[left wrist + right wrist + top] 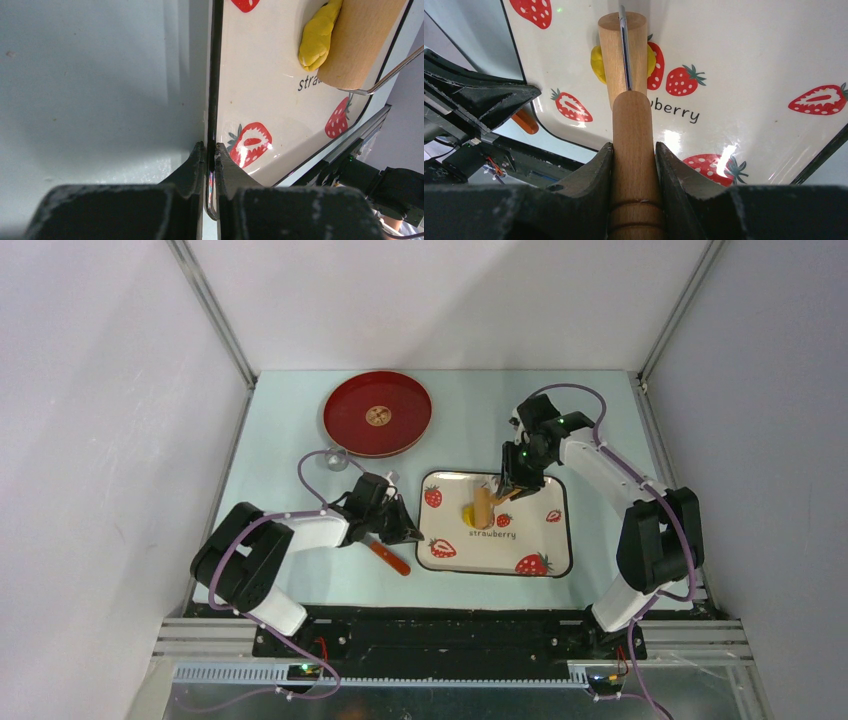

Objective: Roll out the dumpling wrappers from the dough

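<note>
1. Dough (pixel 468 512) sits at the centre of the top view, a small yellow lump on the strawberry tray (pixel 545 552), and the roller is right on top of it.
2. Just left of centre in the top view, the left end effector (pixel 405 532) reaches to the tray's left rim. Its wrist view shows the jaws pressed together on that thin black-edged rim, with almost no gap between the fingers (pixel 192 165). My read is that it is bracing the tray so it won't skid on the surface (pixel 280 440) under the rolling.
3. Just below that end effector an orange-handled tool (pixel 390 558) lies on the surface, untouched. A red plate (pixel 377 413) waits in the upper left.
4. Centre frame, the wooden roller (pixel 483 506) lies across the dough, and yellow bulges out on both sides of the barrel in the right wrist view. It is only partly squashed, so I'd say the flattening has barely begun.
5. Right of centre, the right end effector (pixel 515 485) clamps the roller's handle, both fingers snug against the wood. The grip on the handle leaves the barrel free to turn.
</note>
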Robot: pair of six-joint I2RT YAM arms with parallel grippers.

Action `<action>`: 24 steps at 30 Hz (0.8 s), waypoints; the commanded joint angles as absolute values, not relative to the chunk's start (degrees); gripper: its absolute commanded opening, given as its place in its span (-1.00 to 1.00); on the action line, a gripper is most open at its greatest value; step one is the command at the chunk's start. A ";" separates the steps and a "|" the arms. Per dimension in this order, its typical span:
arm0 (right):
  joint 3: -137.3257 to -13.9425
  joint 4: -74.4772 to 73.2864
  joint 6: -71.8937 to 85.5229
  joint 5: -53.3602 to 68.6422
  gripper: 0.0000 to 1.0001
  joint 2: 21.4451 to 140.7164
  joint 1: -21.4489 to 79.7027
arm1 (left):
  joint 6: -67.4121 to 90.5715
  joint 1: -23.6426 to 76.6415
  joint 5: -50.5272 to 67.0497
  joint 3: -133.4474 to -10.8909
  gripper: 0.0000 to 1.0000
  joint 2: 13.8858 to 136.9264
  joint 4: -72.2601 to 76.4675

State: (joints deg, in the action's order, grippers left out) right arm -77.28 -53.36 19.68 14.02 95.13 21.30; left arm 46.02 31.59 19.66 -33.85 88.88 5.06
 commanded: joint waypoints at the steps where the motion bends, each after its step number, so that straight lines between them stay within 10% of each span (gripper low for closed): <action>1: -72.65 -57.41 17.19 -1.81 -1.00 99.41 20.09 | 45.09 31.68 17.49 -33.48 -1.00 89.66 3.34; 24: -68.27 -57.36 17.98 -7.49 -1.00 101.80 19.57 | 45.01 31.72 17.45 -33.46 -1.00 89.78 3.34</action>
